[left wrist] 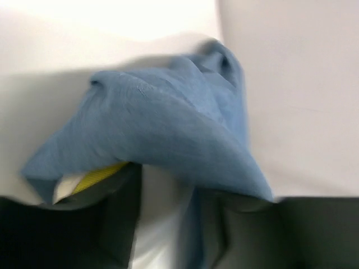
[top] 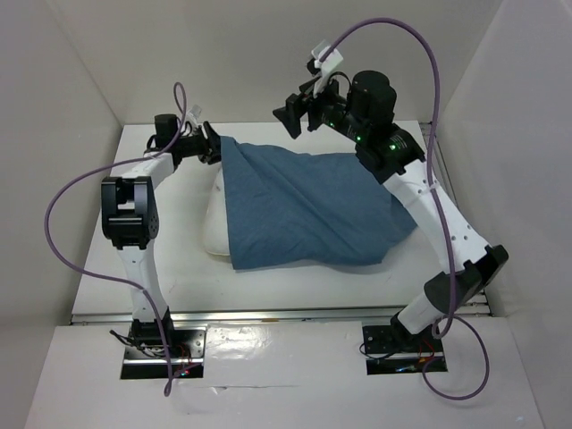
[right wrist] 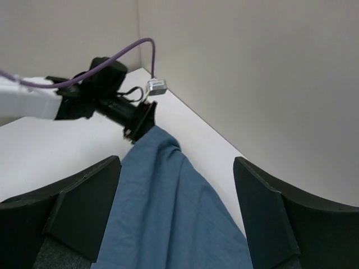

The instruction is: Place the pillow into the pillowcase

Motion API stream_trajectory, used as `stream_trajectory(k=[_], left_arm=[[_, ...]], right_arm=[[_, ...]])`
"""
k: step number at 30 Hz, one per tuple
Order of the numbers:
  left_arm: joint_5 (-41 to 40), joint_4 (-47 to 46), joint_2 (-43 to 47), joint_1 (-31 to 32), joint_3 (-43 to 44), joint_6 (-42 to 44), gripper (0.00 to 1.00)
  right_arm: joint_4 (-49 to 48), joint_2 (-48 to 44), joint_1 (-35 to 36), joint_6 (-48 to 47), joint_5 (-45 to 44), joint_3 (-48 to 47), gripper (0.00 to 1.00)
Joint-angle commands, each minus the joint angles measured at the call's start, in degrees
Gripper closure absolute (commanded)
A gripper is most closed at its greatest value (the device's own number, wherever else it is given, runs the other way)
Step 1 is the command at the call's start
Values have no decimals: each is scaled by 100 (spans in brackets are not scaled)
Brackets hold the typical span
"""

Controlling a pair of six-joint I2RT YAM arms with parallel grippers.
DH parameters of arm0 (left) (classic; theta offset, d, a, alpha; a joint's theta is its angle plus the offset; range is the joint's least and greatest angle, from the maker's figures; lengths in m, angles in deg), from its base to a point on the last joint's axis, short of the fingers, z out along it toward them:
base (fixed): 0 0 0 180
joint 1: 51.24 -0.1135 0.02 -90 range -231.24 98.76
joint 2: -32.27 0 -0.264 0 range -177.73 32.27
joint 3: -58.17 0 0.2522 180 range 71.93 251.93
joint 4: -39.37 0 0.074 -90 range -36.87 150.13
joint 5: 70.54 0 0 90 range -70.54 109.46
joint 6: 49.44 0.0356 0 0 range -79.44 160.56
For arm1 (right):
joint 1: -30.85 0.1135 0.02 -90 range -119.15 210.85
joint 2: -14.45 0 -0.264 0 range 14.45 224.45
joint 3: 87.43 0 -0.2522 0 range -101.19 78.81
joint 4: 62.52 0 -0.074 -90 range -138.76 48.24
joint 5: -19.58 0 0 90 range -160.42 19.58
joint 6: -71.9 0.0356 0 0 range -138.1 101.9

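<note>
The denim-blue pillowcase (top: 308, 210) lies draped over the cream pillow (top: 217, 228), which shows only at its left end. My left gripper (top: 212, 143) is opening at the pillowcase's far left corner. In the left wrist view the blue cloth (left wrist: 162, 129) bunches over the gripper (left wrist: 168, 224), and the pillow's yellow piping (left wrist: 101, 175) peeks out beneath it. My right gripper (top: 290, 114) is open and empty, raised above the far edge of the pillowcase (right wrist: 168, 213). Its fingers (right wrist: 84, 207) stand wide apart, and the left gripper (right wrist: 137, 120) shows beyond them.
White walls (top: 80, 134) enclose the white table (top: 295, 286) on the left, back and right. Purple cables (top: 80, 188) loop beside both arms. The right arm (top: 438, 214) reaches over the pillowcase's right side.
</note>
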State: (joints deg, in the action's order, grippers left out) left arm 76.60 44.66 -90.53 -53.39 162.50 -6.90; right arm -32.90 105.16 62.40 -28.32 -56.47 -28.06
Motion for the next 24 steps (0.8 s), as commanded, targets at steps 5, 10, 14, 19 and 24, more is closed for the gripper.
stream_trajectory(k=[5,10,14,19,24], left_arm=[[-1309,2075,607,-136,673,2080,23],[-2539,3034,1951,-189,-27,3645,24],[-3120,4139,3006,-136,-486,5426,24],[-3499,4896,4532,232,-1425,7572,24],[-3588,5154,6265,400,-3101,10014,24]], right_arm=[[734,-441,97,221,467,535,11],[1296,-625,97,39,1091,1035,11],[1754,-686,150,-541,1215,1597,11],[1500,-915,150,-1105,1163,2468,11],[1569,-792,202,-1105,1224,2382,11]])
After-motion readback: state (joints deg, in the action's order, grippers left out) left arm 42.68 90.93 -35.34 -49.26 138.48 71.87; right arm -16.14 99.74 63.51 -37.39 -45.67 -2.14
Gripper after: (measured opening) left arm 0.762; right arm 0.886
